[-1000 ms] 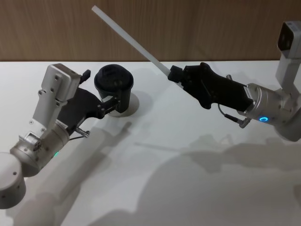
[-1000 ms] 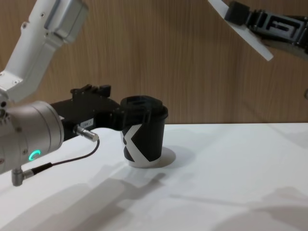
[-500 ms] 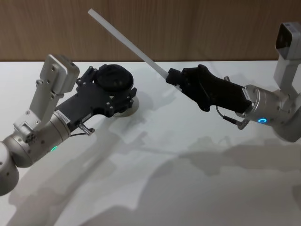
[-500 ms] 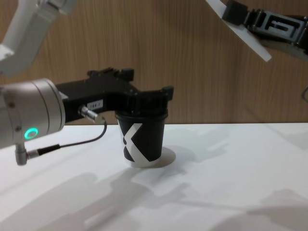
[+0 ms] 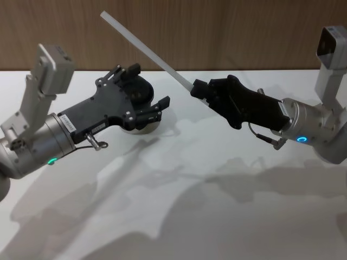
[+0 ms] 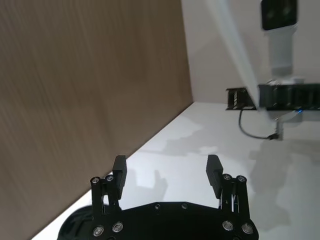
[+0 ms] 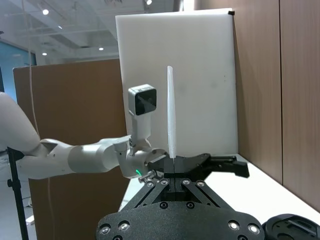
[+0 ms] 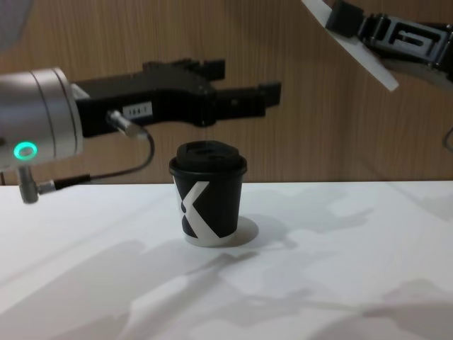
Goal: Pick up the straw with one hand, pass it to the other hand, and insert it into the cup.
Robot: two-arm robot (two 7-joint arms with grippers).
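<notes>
gripping straw (image 5: pixel 146 44) near its lower end in right end effector (image 5: pixel 199 89), clamped, tilted, high over counter (image 8: pixel 340 269), right of cup (image 8: pixel 207 202). hovering left end effector (image 5: pixel 146 85) above lid (image 8: pixel 208 157), spread apart, empty. risks: missing or knocking thin straw at handover, bumping cup.

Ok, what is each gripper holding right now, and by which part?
The right gripper pinches the straw near its lower end. The left gripper is open above the cup, holding nothing.
</notes>
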